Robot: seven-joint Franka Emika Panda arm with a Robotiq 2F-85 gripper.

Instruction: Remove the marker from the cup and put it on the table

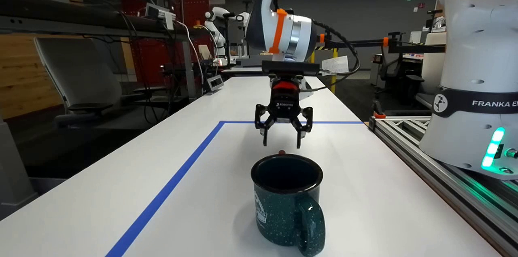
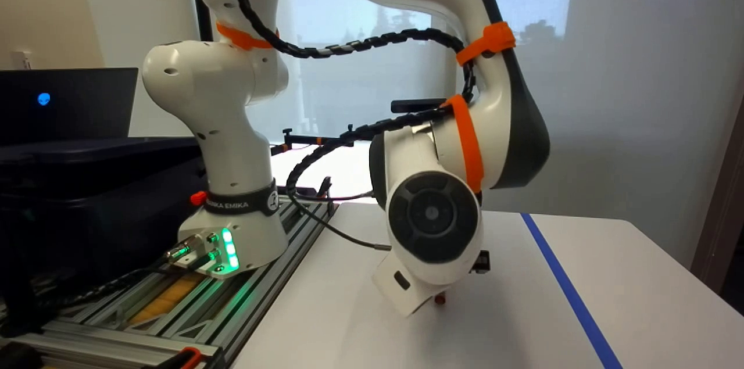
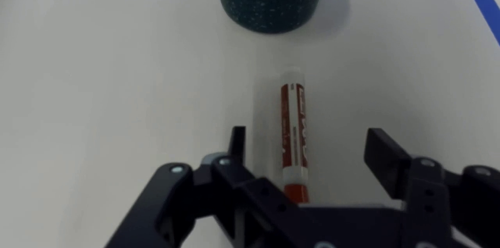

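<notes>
A: How far along is the task?

B: Done, as I judge it. The long, flat white table (image 1: 210, 204) spreads across the lower half of an exterior view, and the white, orange-strapped robot arm (image 1: 303, 32) reaches in from the top. Its black two-finger gripper (image 1: 282, 145) hangs near the centre, spread wide and holding nothing.

A: And the mug and marker?

B: The glossy teal-green speckled ceramic mug (image 1: 279, 216) stands upright at lower middle, handle towards the bottom right. The slim, pale, red-capped marker (image 3: 293, 131) is outside it: in the middle of the wrist view, it appears to lie flat on the table, pale end towards the mug but apart from it.

A: So what's left?

B: Probably just moving the gripper away.

A: Is there room?

B: The table's right edge runs beside the metal rail (image 1: 437, 178) at lower right; its left edge slants to the lower left, outside the blue tape line (image 1: 166, 192). The mug, upper middle in the wrist view, looks the nearest obstacle. The fingers (image 3: 384, 158) show one each side of the marker, apart from it, so straight up seems safest.
</notes>
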